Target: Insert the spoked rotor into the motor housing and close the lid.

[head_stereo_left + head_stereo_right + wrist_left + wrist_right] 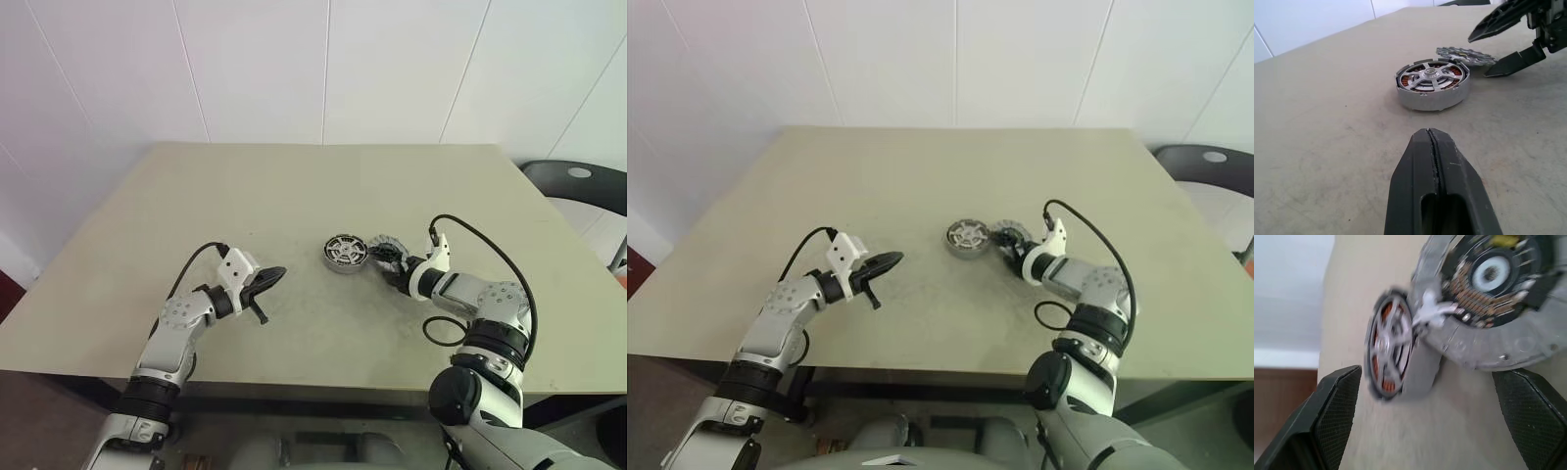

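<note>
The motor housing (345,255) stands on the table a little right of centre. The spoked rotor (1432,76) sits inside it, its silvery spokes above the copper windings. The lid (384,246), grey with a toothed edge, leans tilted against the housing's rim on its right. My right gripper (390,266) is open, low over the table at the lid's near side. In the right wrist view its fingers (1334,416) stand wide on either side of the lid (1488,298) and the housing (1393,352). My left gripper (269,279) is shut and empty, to the left of the housing and pointing toward it.
The beige table (294,196) runs wide to the left and back. A black chair (578,181) stands past its far right corner. A black cable (485,245) loops over my right wrist.
</note>
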{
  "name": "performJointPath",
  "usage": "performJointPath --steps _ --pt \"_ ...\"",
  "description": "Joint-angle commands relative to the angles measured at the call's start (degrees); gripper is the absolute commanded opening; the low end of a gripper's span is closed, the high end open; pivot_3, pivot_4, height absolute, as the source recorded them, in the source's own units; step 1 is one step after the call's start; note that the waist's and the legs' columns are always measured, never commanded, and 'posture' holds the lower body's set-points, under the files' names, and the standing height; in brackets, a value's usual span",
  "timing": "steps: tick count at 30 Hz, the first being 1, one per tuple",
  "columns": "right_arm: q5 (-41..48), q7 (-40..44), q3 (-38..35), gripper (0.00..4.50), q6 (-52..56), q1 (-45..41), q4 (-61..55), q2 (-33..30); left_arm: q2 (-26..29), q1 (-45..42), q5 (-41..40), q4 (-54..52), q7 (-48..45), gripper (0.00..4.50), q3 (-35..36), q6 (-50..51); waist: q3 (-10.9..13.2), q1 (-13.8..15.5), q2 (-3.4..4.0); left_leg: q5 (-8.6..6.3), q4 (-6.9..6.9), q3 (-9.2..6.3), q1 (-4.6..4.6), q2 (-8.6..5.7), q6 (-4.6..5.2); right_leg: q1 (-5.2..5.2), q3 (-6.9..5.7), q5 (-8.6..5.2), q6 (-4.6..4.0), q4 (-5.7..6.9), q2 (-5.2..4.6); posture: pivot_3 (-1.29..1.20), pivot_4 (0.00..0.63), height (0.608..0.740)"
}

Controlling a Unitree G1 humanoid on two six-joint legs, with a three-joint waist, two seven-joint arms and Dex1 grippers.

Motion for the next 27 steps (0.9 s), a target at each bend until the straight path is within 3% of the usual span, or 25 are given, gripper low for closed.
performJointPath --steps 1,12,22,25,27 --pt "1.11 -3.42 -1.91 4.44 -7.19 -0.87 -0.05 -0.9 0.01 -1.37 0.25 -0.82 0.08 0.0 0.37 -0.8 0.0 -0.04 0.0 0.06 -0.02 0.01 -0.13 0.0 0.11 0.0 0.0 0.01 0.01 0.03 0.02 0.0 0.0 0.74" --pt "8.12 -5.96 -0.29 4.44 -13.94 -2.06 2.15 1.29 -0.06 -1.76 0.57 -0.35 0.13 0.0 0.34 -0.93 0.08 -0.52 0.12 0.08 -0.14 0.01 -0.52 0.04 0.2 -0.46 -0.01 0.05 0.4 0.15 0.25 0.0 0.0 0.74" --pt "11.7 -7.17 3.65 1.31 -9.8 -0.74 2.44 2.78 -0.01 -1.96 1.13 0.21 0.35 0.0 0.47 -1.2 0.1 -1.64 0.16 0.08 -0.14 0.01 -0.51 0.06 0.2 -0.46 -0.01 0.05 0.42 0.17 0.27 0.0 0.0 0.74" --pt "13.06 -7.12 3.81 1.31 -10.4 -0.8 2.28 2.96 -0.07 -1.98 1.23 0.44 0.37 0.0 0.41 -1.36 0.1 -1.61 0.16 0.08 -0.14 0.01 -0.51 0.06 0.2 -0.45 -0.01 0.05 0.42 0.17 0.27 0.0 0.0 0.74" --pt "14.15 -6.98 3.59 0.97 -11.31 -1.01 1.98 3.0 -0.13 -2.1 1.29 0.65 0.36 0.0 0.35 -1.43 0.1 -1.6 0.16 0.08 -0.14 0.01 -0.52 0.06 0.2 -0.45 -0.01 0.05 0.42 0.16 0.27 0.0 0.0 0.74"
